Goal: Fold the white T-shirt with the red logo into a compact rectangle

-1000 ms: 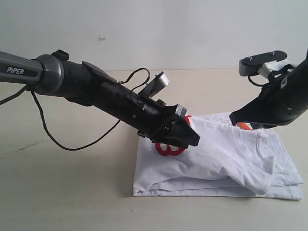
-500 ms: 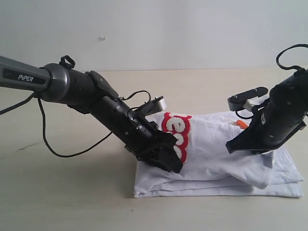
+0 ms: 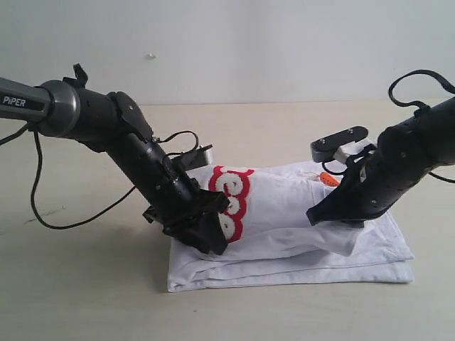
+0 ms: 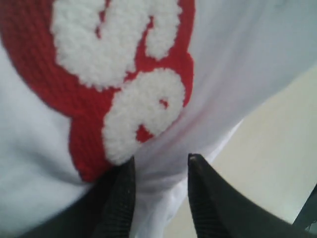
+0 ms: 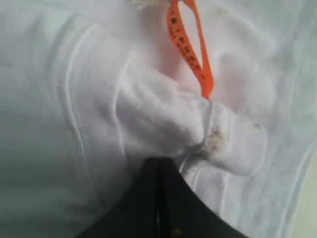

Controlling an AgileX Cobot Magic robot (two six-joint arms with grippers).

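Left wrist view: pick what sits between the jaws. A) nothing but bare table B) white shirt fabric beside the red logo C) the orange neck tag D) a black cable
B: fabric of the white T-shirt runs between the jaws of the left gripper, and the red logo lies right beside them.

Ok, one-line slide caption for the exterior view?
Left hand and right hand slide the wrinkled white cotton T-shirt, red-outlined fuzzy logo showing, mid-fold.
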